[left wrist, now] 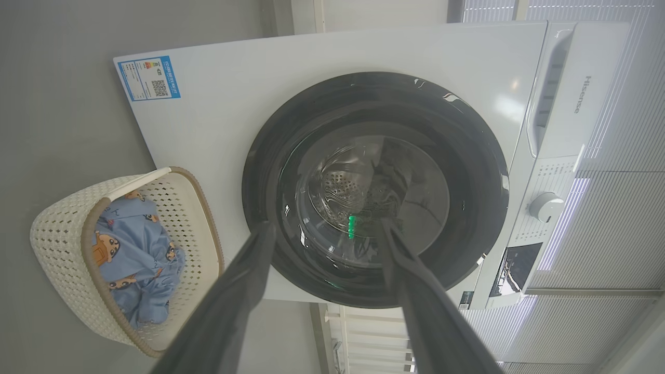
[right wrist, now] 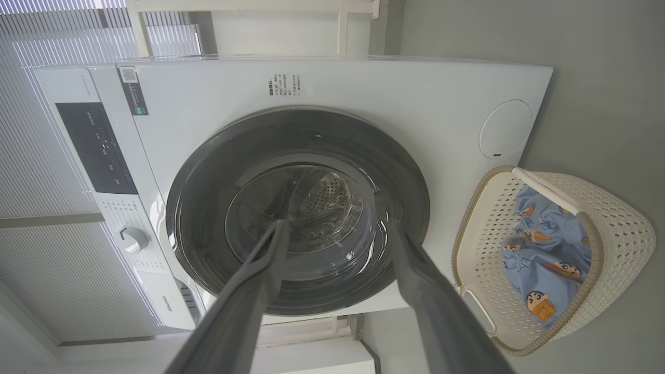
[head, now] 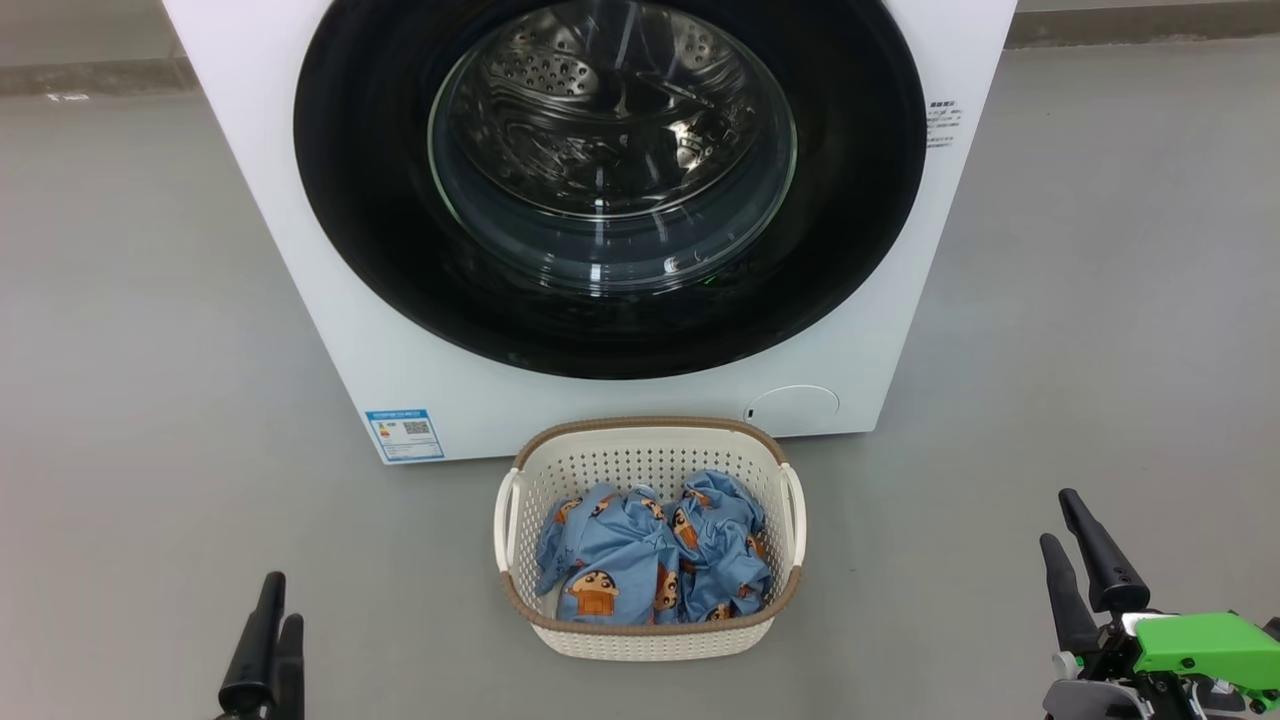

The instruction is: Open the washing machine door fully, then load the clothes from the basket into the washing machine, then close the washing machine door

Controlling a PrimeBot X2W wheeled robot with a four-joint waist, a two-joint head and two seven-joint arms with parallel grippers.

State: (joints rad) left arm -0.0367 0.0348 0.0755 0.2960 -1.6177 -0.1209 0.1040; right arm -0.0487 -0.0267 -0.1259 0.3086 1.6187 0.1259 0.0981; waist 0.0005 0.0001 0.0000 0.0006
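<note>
The door is shut. It takes up the upper middle of the head view, its black rim flush against the white front of the machine, and the steel drum shows through the glass. From here I cannot tell which side it swings from. The basket stands on the grey floor at lower centre, just in front of the machine and right under the door. It was likely put there so the load has only a short way to go up into the drum. The clothes lie bunched in its bottom, blue with orange faces, none hanging over the rim. A blue label sits at the machine's lower left corner. The left gripper pokes up from the lower left corner of the frame and the right gripper from the lower right. Both are well apart from the basket and the machine, with their fingers pointing up the frame. In each wrist view the two dark fingers are spread wide with nothing between them, and the door shows in the gap. Both grippers are empty and look aimed at the door rather than the basket. That fits the order of the job as I read it: the door has to come open first, and nothing has been started yet.
</note>
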